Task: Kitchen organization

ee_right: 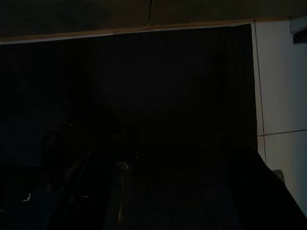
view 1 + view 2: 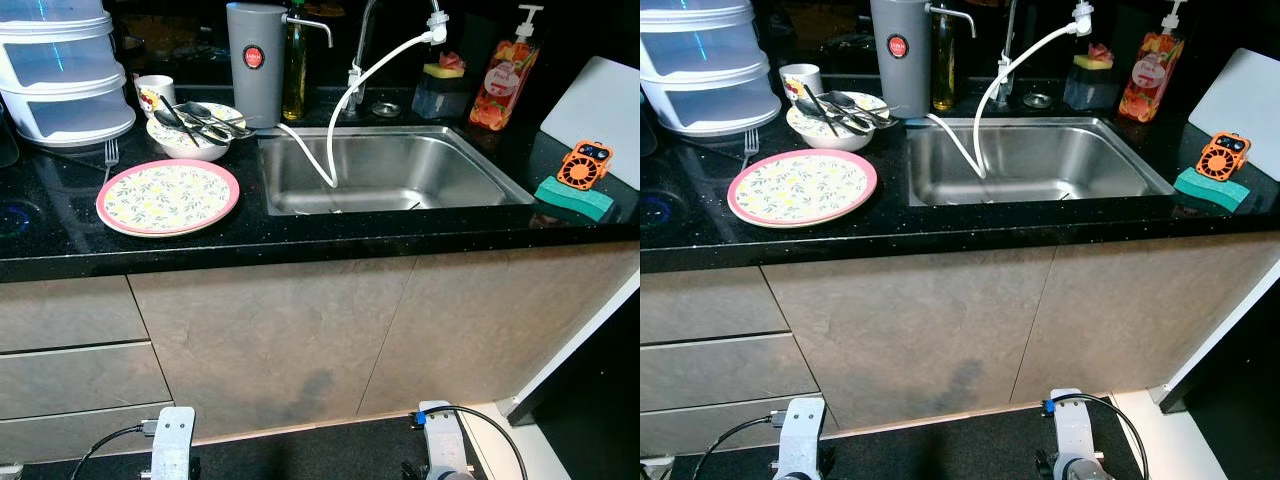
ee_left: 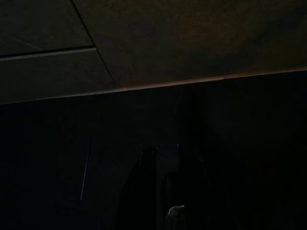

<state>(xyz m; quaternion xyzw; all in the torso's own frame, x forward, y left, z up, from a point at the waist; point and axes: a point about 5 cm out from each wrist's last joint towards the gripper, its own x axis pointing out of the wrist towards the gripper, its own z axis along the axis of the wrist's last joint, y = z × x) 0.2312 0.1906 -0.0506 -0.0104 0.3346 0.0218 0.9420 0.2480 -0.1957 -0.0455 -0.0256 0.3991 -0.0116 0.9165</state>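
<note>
A pink-rimmed floral plate [image 2: 167, 195] lies on the black countertop [image 2: 320, 238] left of the steel sink [image 2: 385, 170]. Behind the plate stands a white bowl [image 2: 193, 130] holding several pieces of cutlery. A fork [image 2: 110, 155] lies beside it, and a white mug [image 2: 153, 93] stands further back. My left arm [image 2: 172, 442] and right arm [image 2: 441, 440] hang idle near the floor, in front of the cabinet. In the wrist views my left gripper [image 3: 165, 160] and right gripper [image 1: 103, 148] are only dark shapes over a dark floor.
Stacked white containers [image 2: 62, 70] fill the back left corner. A grey canister [image 2: 255, 60], an oil bottle [image 2: 294, 65], the tap with a white hose [image 2: 345, 105] and a soap dispenser [image 2: 505, 80] line the back. A green sponge [image 2: 573, 198], an orange gadget [image 2: 585, 163] and a white board [image 2: 600, 105] are at the right.
</note>
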